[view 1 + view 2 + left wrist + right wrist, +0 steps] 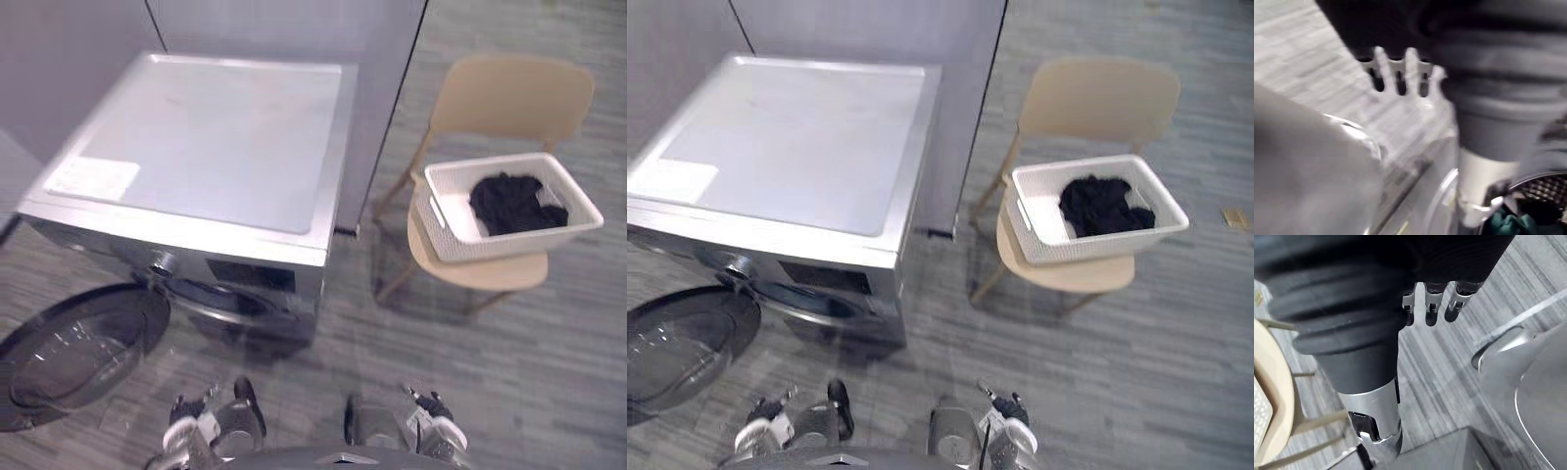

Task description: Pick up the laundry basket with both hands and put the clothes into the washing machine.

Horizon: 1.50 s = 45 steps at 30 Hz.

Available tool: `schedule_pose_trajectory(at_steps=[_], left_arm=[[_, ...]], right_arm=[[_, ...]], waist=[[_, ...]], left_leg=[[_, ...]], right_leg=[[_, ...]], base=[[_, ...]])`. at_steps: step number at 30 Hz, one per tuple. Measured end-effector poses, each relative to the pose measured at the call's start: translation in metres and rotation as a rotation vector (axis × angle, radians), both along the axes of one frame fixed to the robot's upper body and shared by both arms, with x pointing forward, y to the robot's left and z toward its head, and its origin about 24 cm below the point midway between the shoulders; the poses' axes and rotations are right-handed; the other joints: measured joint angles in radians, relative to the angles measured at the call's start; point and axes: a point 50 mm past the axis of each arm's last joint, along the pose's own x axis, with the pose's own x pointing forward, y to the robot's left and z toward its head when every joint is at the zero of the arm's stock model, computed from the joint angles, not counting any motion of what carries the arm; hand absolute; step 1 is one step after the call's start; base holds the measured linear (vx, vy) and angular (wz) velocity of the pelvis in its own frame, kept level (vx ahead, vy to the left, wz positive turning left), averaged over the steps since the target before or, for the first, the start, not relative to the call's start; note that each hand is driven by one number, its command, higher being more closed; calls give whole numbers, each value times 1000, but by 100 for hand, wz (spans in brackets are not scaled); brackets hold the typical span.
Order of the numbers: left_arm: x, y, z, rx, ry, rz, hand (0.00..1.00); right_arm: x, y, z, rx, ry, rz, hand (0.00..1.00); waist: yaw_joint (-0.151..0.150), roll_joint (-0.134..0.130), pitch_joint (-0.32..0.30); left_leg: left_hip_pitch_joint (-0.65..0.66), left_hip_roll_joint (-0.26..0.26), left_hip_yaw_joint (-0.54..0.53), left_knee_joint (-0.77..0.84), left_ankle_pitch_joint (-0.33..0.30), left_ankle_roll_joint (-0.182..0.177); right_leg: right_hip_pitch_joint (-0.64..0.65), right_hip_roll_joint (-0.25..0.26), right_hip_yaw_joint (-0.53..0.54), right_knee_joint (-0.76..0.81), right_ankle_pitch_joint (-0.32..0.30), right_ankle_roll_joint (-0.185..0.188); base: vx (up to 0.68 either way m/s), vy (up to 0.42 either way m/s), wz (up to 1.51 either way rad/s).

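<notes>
1. Left eye view: left hand [211, 426] and right hand [433, 419] hang low, close to the body, both empty. The laundry basket [460, 240] sits on the chair [509, 98] seat, ahead and to the right of both hands and well apart from them. The right hand is nearer. Dark clothes [514, 203] are piled inside, toward the end farther from the hands. The basket's long axis runs roughly crosswise to the reach, slightly slanted. Judgement: once the robot faces it, one short end falls to each hand.
2. Right eye view: same layout. The washing machine [794, 137] is ahead-left of the left hand, with its door [676, 343] swung open just to the left of that hand. Basket and machine lie on opposite sides of the hands, so the coming move likely needs a turn to the right first.
3. Left wrist view: fingers [1400, 68] are straight and spread, with the thumb apart and nothing held. The machine's drum [1542, 188] shows past the thumb.
4. Right wrist view: fingers [1431, 303] are loose and the thumb is apart, with nothing held. The chair's seat edge shows beyond the wrist, not touched. Grey floor [1449, 382] lies under the hand.
</notes>
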Motion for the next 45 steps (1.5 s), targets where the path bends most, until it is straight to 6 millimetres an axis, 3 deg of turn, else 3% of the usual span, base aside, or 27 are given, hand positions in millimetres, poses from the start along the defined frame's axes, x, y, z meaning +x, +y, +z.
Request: schedule_pose_trajectory(at_steps=[3,5,8,11,14,15,18,19,21,22,23,24,25,26,27,29,31,32,33,34,35,36,37,38,39,43,45], left_arm=[[-13,-4,-6,-50,47,45,0],[-21,-1,-8,-62,63,89,0],[-22,3,-8,-55,61,65,0],[-14,6,-7,-47,55,-100,0],[0,-4,-6,-40,44,-298,0],[2,-8,-6,-40,47,-330,0],[2,-11,-6,-38,56,-368,0],[0,-10,-7,-31,67,-396,0],[-1,-6,-7,-16,84,-431,0],[0,-12,-8,-35,92,-449,0],[-8,-16,-11,-49,124,-467,0],[-5,-21,-11,-58,116,-478,0],[-3,-10,-10,-30,116,-480,0],[-2,11,-7,21,128,-483,0],[-5,14,-7,23,135,-473,0],[-6,24,-6,44,144,-462,0],[-14,27,-7,35,152,-411,0],[-14,28,-6,23,137,-354,0],[-18,28,-7,6,130,-297,0],[-21,27,-7,-6,126,-268,0],[-25,27,-8,-16,127,-230,0],[-29,22,-10,-32,126,-216,0],[-29,18,-10,-42,124,-210,0],[-34,13,-11,-52,129,-201,0],[-40,9,-13,-65,139,-191,0],[-53,0,-15,-90,163,-168,0],[-59,-1,-16,-104,176,-133,0]], right_arm=[[-4,4,-5,35,29,-10,0],[-2,12,-9,69,56,12,0],[-4,24,-13,94,78,45,0],[-1,35,-13,127,49,61,0],[1,36,-12,136,31,95,0],[2,34,-12,127,28,101,0],[-1,27,-11,106,32,92,0],[-5,23,-12,101,40,71,0],[-18,19,-16,102,78,47,0],[-27,6,-17,81,119,27,0],[-28,-9,-15,58,132,1,0],[-34,-21,-14,34,153,-20,0],[-43,-19,-18,53,187,-45,0],[-57,-11,-25,98,248,-70,0],[-61,-8,-26,109,265,-79,0],[-84,-4,-30,138,320,-132,0],[-94,-3,-32,146,346,-142,0],[-96,0,-33,159,359,-144,0],[-95,-1,-33,156,355,-145,0],[-94,-3,-32,150,350,-144,0],[-88,-6,-30,135,331,-137,0],[-81,-17,-27,98,310,-122,0],[-77,-22,-24,80,297,-116,0],[-67,-29,-21,51,270,-100,0],[-56,-32,-18,40,249,-78,0],[-29,-21,-15,37,182,-16,0],[-9,-21,-9,10,142,37,0]], waist=[[9,13,-24],[17,-4,-56],[13,-26,-99],[14,-41,-114],[12,-30,-111],[9,-13,-107],[-4,-16,-106],[-16,-19,-105],[-34,-51,-104],[-30,-7,-105],[-7,57,-104],[-3,94,-97],[-11,38,-88],[-7,-4,-72],[-8,-4,-62],[-40,4,-52],[-45,13,-56],[-48,3,-55],[-41,2,-53],[-37,4,-51],[-20,-6,-35],[-8,14,-26],[-6,16,-25],[-4,34,-20],[8,46,-14],[42,49,-15],[58,55,-21]], left_leg=[[5,-36,-107,89,-86,-32],[8,-89,-196,115,-149,-8],[33,-88,-132,84,-148,4],[84,-73,-29,36,-153,-3],[148,-41,104,-10,-152,-5],[163,-21,162,-21,-140,6],[248,-13,284,-46,-120,-1],[277,-15,302,-45,-114,-12],[302,-49,242,-55,-105,-31],[292,-75,93,-92,-140,-39],[288,-77,37,-124,-168,-22],[289,-68,41,-154,-163,-3],[290,-102,69,-188,-119,-16],[315,-106,98,-191,-120,-32],[312,-80,102,-182,-127,-48],[320,23,99,-127,-145,-98],[301,90,94,-33,-155,-109],[219,154,73,149,-154,-27],[130,212,49,335,-117,118],[93,233,24,411,-81,172],[41,241,-41,551,-48,185],[-7,187,-93,664,-92,121],[-29,147,-108,698,-113,100],[-71,65,-122,724,-159,68],[-91,-10,-119,682,-187,65],[-101,-101,-12,327,-198,74],[-92,-160,4,47,-81,98]], right_leg=[[76,-6,1,-46,17,25],[100,-11,44,-102,45,39],[120,-15,77,-201,110,33],[134,-8,127,-299,198,22],[93,14,90,-292,269,-2],[61,12,23,-260,274,-27],[3,-70,-186,-56,164,-88],[-10,-104,-197,4,136,-80],[-3,-94,-183,5,101,-31],[-2,-44,-141,-55,126,-31],[18,-5,-187,-189,127,30],[4,-16,-250,-142,102,2],[-15,-115,-249,-87,98,-30],[1,-166,-265,-121,178,49],[9,-147,-272,-128,190,52],[31,-62,-299,-110,135,1],[44,-9,-314,-97,100,-25],[50,24,-316,-104,89,-49],[66,58,-311,-125,86,-72],[79,75,-304,-135,82,-82],[110,100,-276,-144,72,-106],[124,106,-253,-147,62,-125],[131,107,-239,-150,58,-131],[146,113,-220,-171,60,-136],[164,121,-198,-195,63,-133],[251,158,-183,-285,67,-107],[297,167,-171,-334,51,-87]], base=[[89,102,2],[37,185,-45],[70,184,-60],[19,101,-93],[-4,46,-127],[-25,-3,-129],[13,-63,-106],[22,-125,-81],[25,-170,-57],[-21,-123,-112],[-38,-33,-138],[-23,83,-126],[55,-26,-100],[55,-38,-79],[-9,-324,-42],[20,-355,-8],[104,-271,-13],[113,-426,-31],[81,-395,-37],[121,-443,-56],[132,-274,-61],[145,-218,-59],[156,-151,-52],[197,-107,-55],[209,-91,-62],[289,-81,-28],[391,11,-13]])
